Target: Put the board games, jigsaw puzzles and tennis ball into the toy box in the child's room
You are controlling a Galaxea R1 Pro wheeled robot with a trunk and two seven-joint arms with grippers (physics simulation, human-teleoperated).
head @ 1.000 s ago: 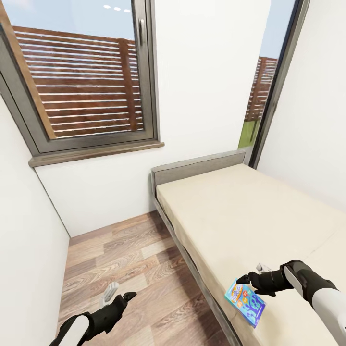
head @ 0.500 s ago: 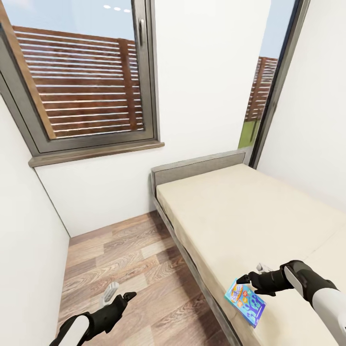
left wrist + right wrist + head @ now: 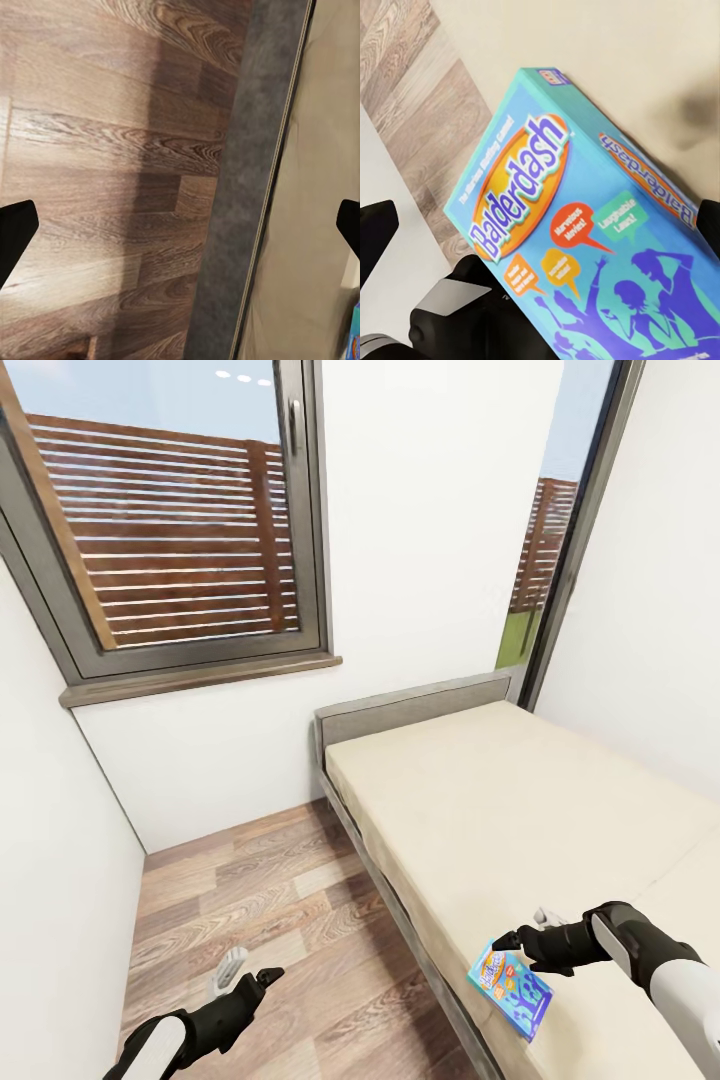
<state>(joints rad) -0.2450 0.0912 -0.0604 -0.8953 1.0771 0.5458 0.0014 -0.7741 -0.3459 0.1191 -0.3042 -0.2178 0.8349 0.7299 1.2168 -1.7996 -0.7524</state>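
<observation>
A corner bedroom: on the bed (image 3: 520, 810) at our two o'clock, our right hand (image 3: 517, 938) hovers unclenched over the blue board game (image 3: 511, 981), ready to grasp; left hand (image 3: 245, 972) released.

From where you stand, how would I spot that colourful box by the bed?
Find the beige bed to the right of the window. At its near edge, just below the right pincer, lies a flat blue board game. It reads "Balderdash" in an orange oval, with purple silhouettes.

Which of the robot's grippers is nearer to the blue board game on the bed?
Right. The right gripper hovers just above the blue board game at the bed's edge; the left gripper hangs over the wood floor, well aside.
</observation>
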